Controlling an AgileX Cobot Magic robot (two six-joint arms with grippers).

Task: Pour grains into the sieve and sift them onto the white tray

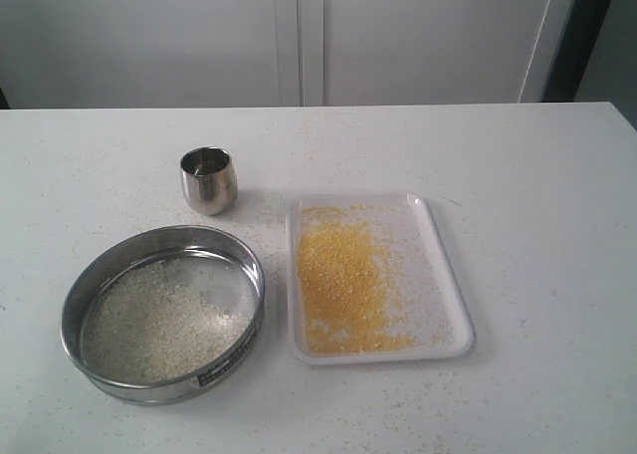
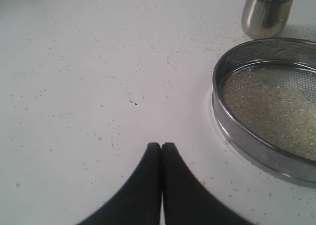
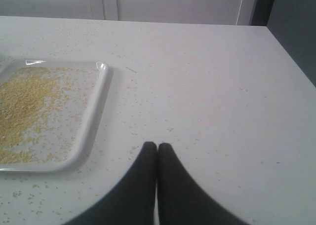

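White table (image 1: 518,175), speckled with stray granules, stands before pale cabinet doors. Toward its near left corner sits the sieve (image 1: 149,391), its mesh covered by a layer of whitish grains (image 1: 159,320). Just beside it, nearer the middle of the near edge, lies the white tray (image 1: 418,225), with yellow grains (image 1: 341,285) piled along the half next to the sieve and thinly scattered over the rest. A small steel cup (image 1: 208,180) stands upright behind the sieve, apart from it; its contents cannot be made out. The left gripper (image 2: 161,146) and the right gripper (image 3: 157,146) each have their fingers pressed together, holding nothing.
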